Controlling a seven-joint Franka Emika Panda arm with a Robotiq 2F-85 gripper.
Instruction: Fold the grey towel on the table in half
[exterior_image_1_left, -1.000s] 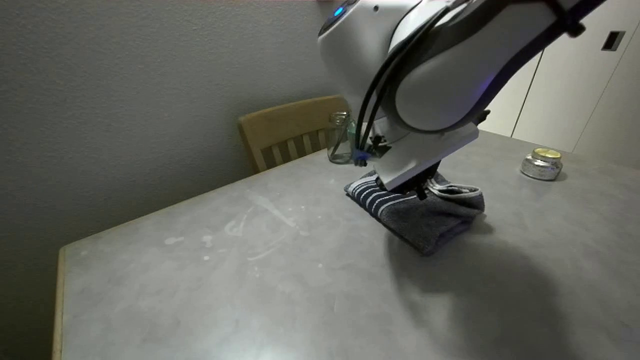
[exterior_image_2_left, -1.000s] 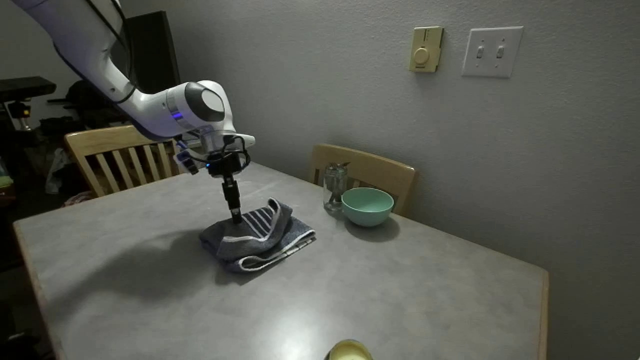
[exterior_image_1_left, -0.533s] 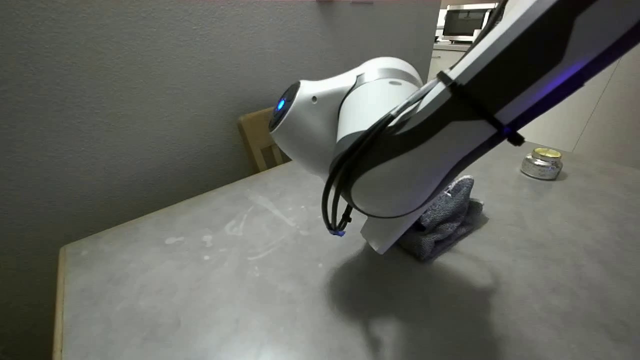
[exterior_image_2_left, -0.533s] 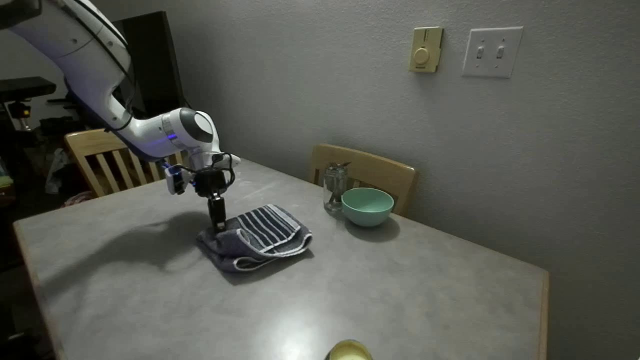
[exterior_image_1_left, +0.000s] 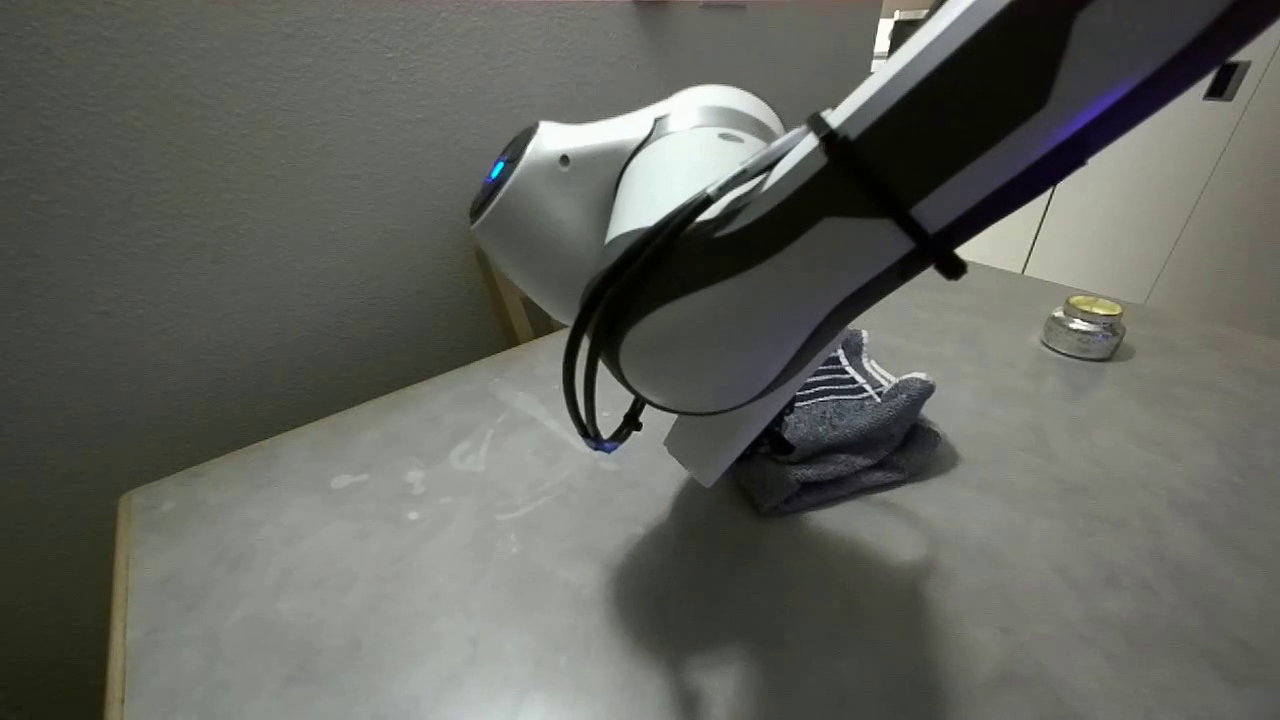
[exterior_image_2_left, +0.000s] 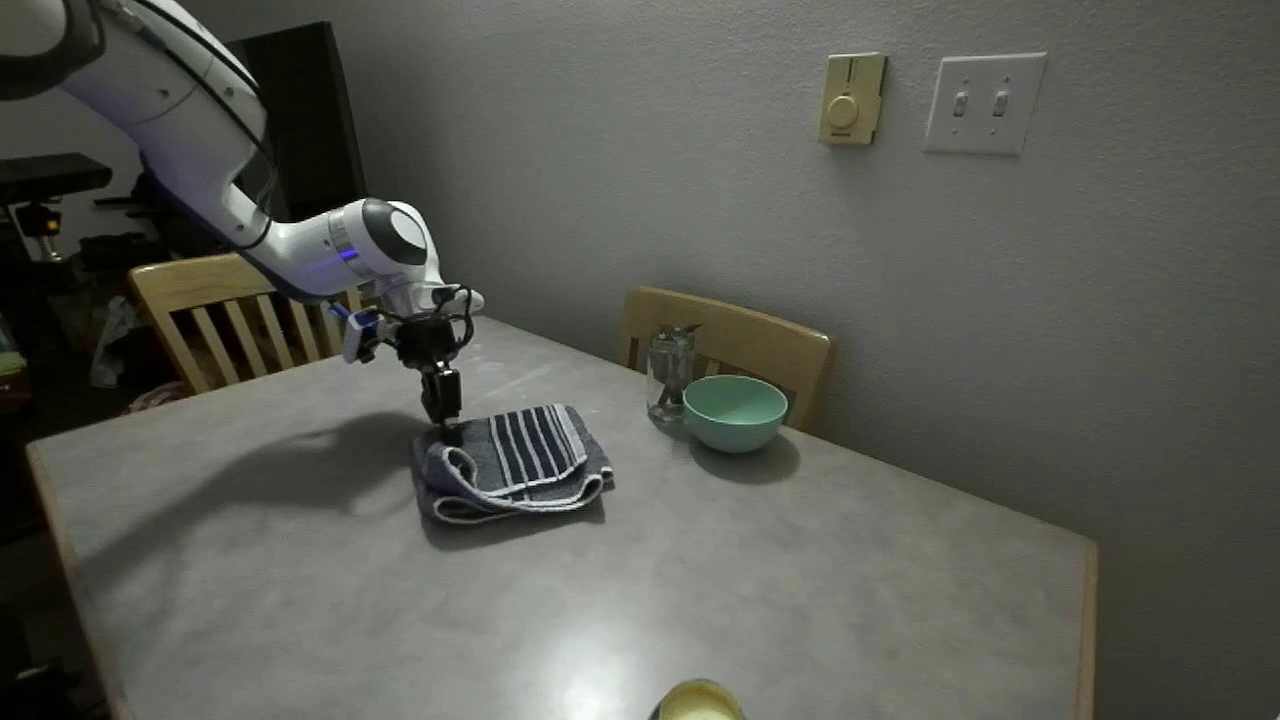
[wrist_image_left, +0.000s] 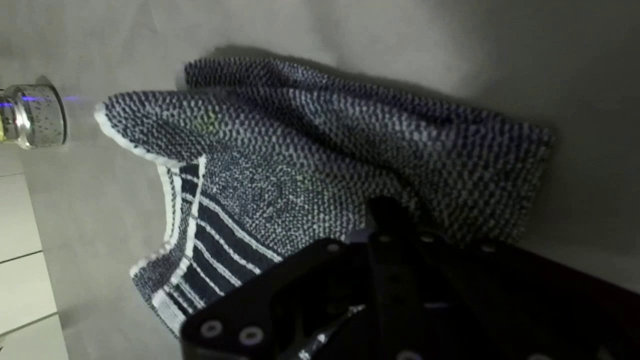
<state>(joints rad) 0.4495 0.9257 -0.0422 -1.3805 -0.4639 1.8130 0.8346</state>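
In an exterior view, the grey towel and the robot arm have been shifted toward nine o'clock.

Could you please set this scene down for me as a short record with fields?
Cloth: grey towel, in uneven layers, white stripes showing, pale edges curling
Surface: table, grey
Grasp: tool shut, tip at the grey towel; whether any is pinched, cannot tell
Vessels: green bowl beside glass jar; silvery jar apart from both
Seats: two wooden chairs at the table
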